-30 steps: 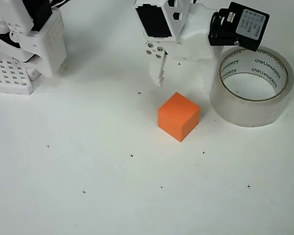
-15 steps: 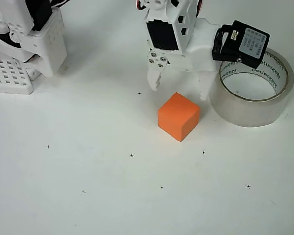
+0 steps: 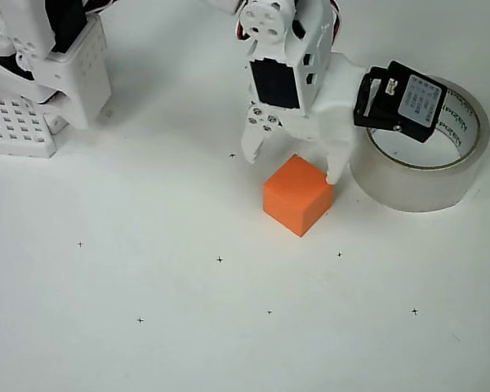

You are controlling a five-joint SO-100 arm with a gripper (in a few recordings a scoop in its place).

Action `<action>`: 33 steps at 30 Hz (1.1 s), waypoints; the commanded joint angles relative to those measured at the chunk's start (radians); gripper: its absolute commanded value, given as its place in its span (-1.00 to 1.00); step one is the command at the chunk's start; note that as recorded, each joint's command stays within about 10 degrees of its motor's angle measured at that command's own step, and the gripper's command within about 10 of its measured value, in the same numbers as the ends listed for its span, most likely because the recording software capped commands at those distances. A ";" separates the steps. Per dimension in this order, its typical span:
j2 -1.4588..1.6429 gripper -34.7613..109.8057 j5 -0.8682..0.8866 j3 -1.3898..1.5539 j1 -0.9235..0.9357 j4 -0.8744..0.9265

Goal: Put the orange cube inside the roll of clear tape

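The orange cube (image 3: 297,195) sits on the white table (image 3: 229,327) near the middle of the overhead view, turned so that one corner points toward the lower edge of the picture, its top face bright and its two visible side faces a little darker. My tool (image 3: 294,160) hangs right at the cube's upper edge with its jaws spread apart: one white finger (image 3: 256,140) comes down just to the left of the cube's upper corner, the other (image 3: 336,163) stands at the cube's right corner, in the narrow space between the cube and the roll of clear tape (image 3: 418,151). The jaws hold nothing; whether the right fingertip is touching the cube I cannot tell from above. The roll of clear tape lies flat on the table just to the right of the cube, its opening facing up, a white inner core with dark lettering showing inside the greyish translucent ring. The two are close but apart, and the cube is outside the ring. My wrist, white with a black servo face, rises toward the top of the picture, and a black camera module (image 3: 402,102) mounted on its right side overhangs the upper left rim of the roll. At the upper left corner stands a white perforated base (image 3: 41,73) of printed parts. Small black cross marks (image 3: 220,260) dot the table below the cube.
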 commanded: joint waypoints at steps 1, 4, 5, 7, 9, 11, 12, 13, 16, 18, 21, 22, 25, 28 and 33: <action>0.008 0.06 -0.021 -0.060 0.002 -0.025; -0.014 0.06 -0.029 -0.060 0.011 -0.048; -0.018 0.06 -0.031 -0.060 0.012 -0.055; -0.026 0.06 -0.032 -0.060 0.014 -0.060; -0.028 0.06 -0.032 -0.060 0.014 -0.060; -0.023 0.06 -0.035 -0.060 0.012 -0.060; -0.021 0.06 -0.035 -0.060 0.012 -0.060; -0.021 0.06 -0.035 -0.060 0.011 -0.060; -0.028 0.06 -0.035 -0.057 0.012 -0.060; -0.029 0.06 -0.035 -0.057 0.012 -0.060; -0.040 0.06 -0.038 -0.057 0.015 -0.060; -0.041 0.05 -0.040 -0.057 0.017 -0.060; -0.051 -0.04 -0.041 -0.057 0.020 -0.060; -0.061 -0.08 -0.041 -0.057 0.020 -0.061; -0.064 -0.26 -0.038 -0.057 0.018 -0.061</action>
